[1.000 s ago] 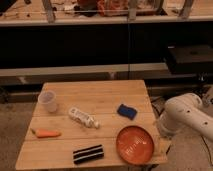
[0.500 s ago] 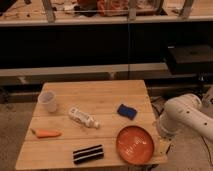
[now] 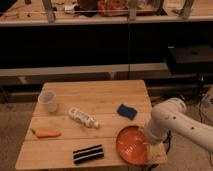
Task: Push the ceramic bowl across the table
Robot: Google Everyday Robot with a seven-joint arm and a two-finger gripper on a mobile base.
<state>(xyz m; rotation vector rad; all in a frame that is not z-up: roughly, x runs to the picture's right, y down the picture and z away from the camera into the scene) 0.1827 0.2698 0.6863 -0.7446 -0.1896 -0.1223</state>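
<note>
Where the white arm [image 3: 167, 122] bends down at the table's right edge, the gripper [image 3: 150, 145] hovers above the right rim of the ceramic bowl [image 3: 131, 145] - whether it is open or closed, or has hold of anything, cannot be told. Orange-red and upright, the bowl sits at the front right corner of the wooden table [image 3: 100, 95] - near a blue sponge [image 3: 127, 111] behind it and a black striped block [image 3: 88, 154] to its left.

Single high view looks down across the table [image 3: 100, 95] — tool [image 3: 151, 146] lower right.
</note>
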